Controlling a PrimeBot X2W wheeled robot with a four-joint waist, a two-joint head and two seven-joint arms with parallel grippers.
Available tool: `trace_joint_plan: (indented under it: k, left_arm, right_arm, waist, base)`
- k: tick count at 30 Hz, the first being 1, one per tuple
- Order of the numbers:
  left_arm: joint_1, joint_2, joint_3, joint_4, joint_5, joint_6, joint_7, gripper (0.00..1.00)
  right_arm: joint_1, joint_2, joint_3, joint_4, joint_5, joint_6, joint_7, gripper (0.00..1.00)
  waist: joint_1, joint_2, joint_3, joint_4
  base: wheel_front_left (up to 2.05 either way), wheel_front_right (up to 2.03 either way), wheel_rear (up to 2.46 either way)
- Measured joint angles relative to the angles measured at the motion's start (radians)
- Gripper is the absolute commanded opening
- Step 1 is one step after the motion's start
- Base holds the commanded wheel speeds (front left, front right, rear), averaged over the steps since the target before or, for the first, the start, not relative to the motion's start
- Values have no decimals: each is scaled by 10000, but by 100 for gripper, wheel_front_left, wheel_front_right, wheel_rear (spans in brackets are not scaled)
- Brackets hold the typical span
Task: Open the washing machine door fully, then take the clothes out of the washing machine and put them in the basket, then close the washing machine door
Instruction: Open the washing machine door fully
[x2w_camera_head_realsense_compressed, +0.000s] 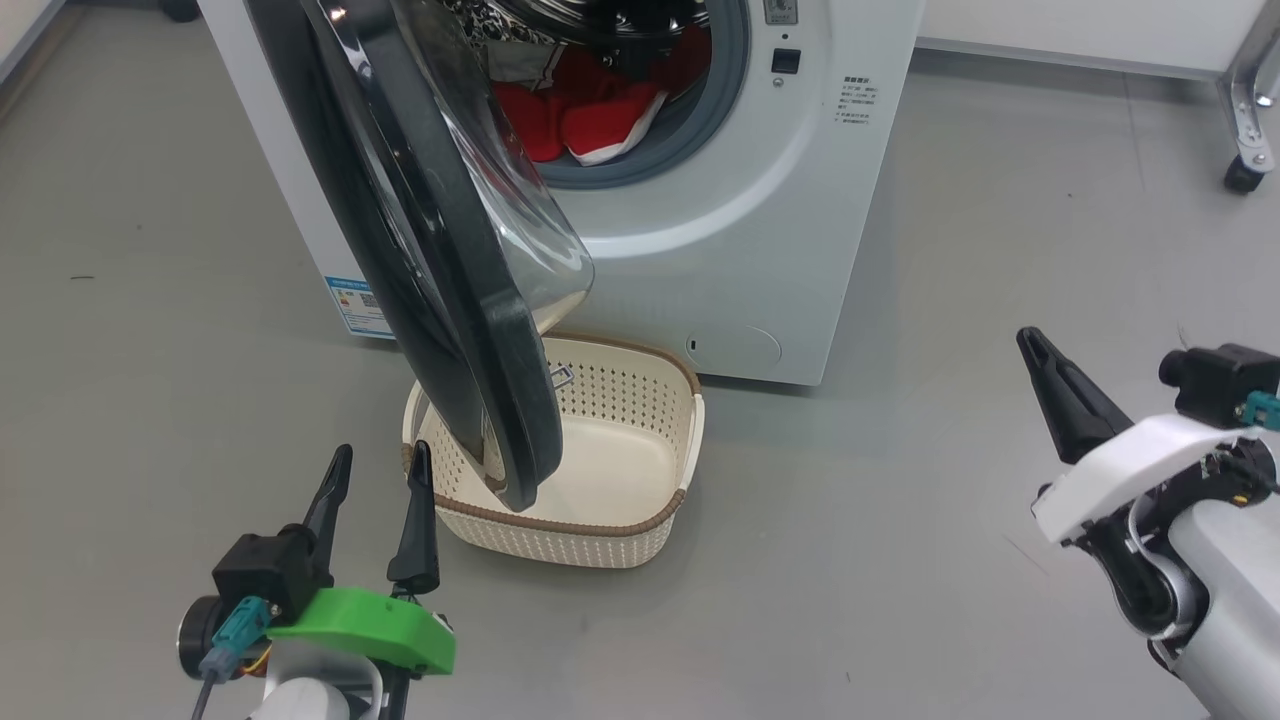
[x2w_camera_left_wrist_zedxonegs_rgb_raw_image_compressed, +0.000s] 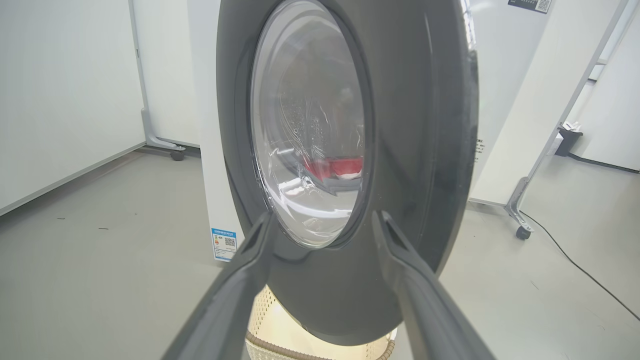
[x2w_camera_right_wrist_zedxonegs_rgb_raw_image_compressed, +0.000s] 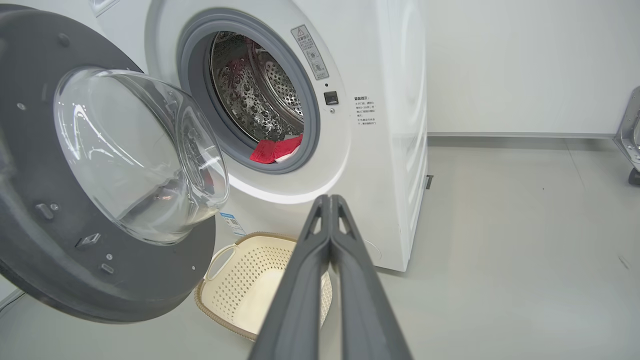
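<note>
Washing machine (x2w_camera_head_realsense_compressed: 760, 250): top cut off by the frame in the head view. Door (x2w_camera_head_realsense_compressed: 430, 260) stands swung out, and its lower edge hides the left part of the basket (x2w_camera_head_realsense_compressed: 590, 528), which sits on the floor just before the machine. Red clothes (x2w_camera_head_realsense_compressed: 590, 115) lie in the drum mouth, partly behind the door glass; count unclear. Left end effector (x2w_camera_head_realsense_compressed: 382, 450): fingers spread, near the door's outer face, contact unclear. Right end effector (x2w_camera_head_realsense_compressed: 1030, 345): fingers pressed together, well apart from the machine.

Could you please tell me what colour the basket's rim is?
Brown, on a cream basket; clearest in the head view.
</note>
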Motion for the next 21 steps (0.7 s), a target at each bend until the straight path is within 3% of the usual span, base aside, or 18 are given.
trace_joint_plan:
  k: [11, 19, 20, 21]
  left_arm:
    - [117, 0, 221, -35, 77, -127, 0, 100]
    - [184, 2, 238, -21, 144, -221, 0, 100]
    - [193, 2, 236, -21, 146, -221, 0, 100]
    - [197, 2, 236, -21, 146, -222, 0, 100]
  right_arm:
    - [1269, -150, -639, -518, -988, -1135, -328, 0]
    - [2089, 410, -2497, -1544, -1804, -1810, -316, 0]
    - [2251, 464, -2629, -1643, -1960, -1896, -316, 26]
    - [2418, 499, -2731, -1732, -2153, -1942, -316, 78]
  waist:
    - [0, 0, -156, -285]
    - [0, 0, -291, -334]
    - [0, 0, -300, -345]
    - [0, 0, -305, -353]
  base:
    - [0, 0, 0]
    - [0, 0, 0]
    - [0, 0, 0]
    - [0, 0, 0]
